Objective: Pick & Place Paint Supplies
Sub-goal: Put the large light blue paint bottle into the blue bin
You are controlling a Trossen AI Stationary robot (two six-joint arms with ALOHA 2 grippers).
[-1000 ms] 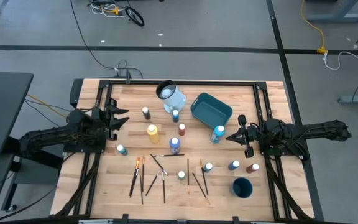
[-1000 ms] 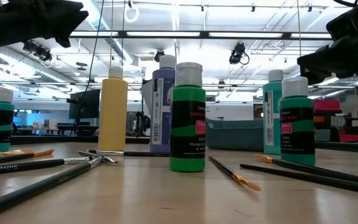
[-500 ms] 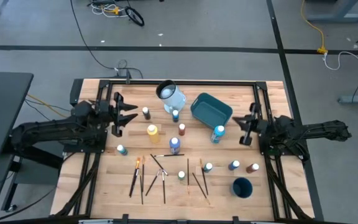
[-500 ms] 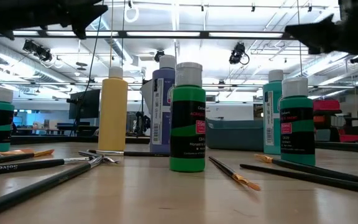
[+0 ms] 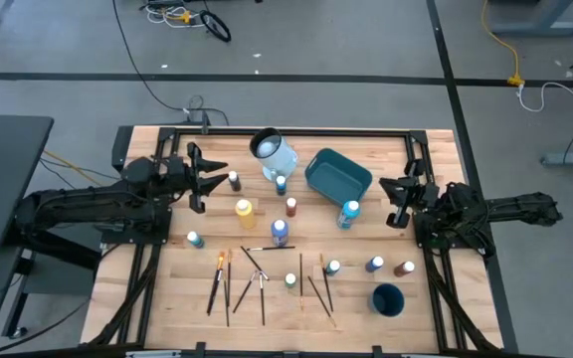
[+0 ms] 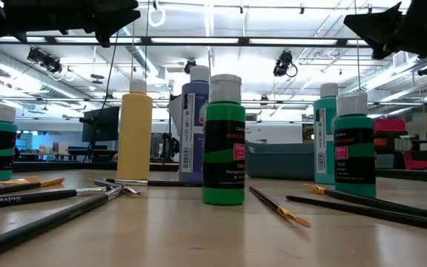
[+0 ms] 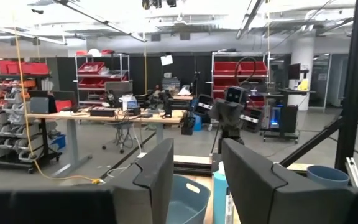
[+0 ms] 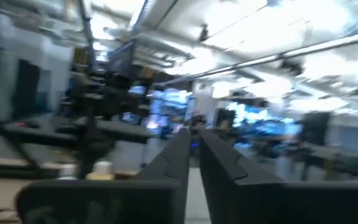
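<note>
Small white-capped paint bottles stand upright on their bases on the wooden table: yellow (image 5: 244, 209), blue (image 5: 280, 231), teal (image 5: 195, 239), brown (image 5: 405, 268) and a dark one (image 5: 233, 180). Thin brushes (image 5: 257, 280) lie flat near the table's near edge. In the low view a green bottle (image 6: 224, 141) stands in front. My left gripper (image 5: 212, 184) hovers open just left of the dark bottle, above the table. In its wrist view (image 7: 197, 162) a blue bottle (image 7: 219, 186) shows far off between the fingers. My right gripper (image 5: 391, 202) hangs shut right of a tall blue bottle (image 5: 349, 213).
A teal rectangular tub (image 5: 337, 175) and a pale-blue-and-white jug (image 5: 274, 151) sit toward the far edge. A dark blue cup (image 5: 388, 298) stands at the near right corner. Black frame rails (image 5: 296, 132) run along the table's edges. Bare wood lies at the near left.
Both arms have risen; in the low view they climbed toward the top of the picture. My left gripper moved toward the table's right and far edge, closer to the dark bottle. My right gripper turned about and shifted slightly toward the far edge. No bottle or brush moved.
</note>
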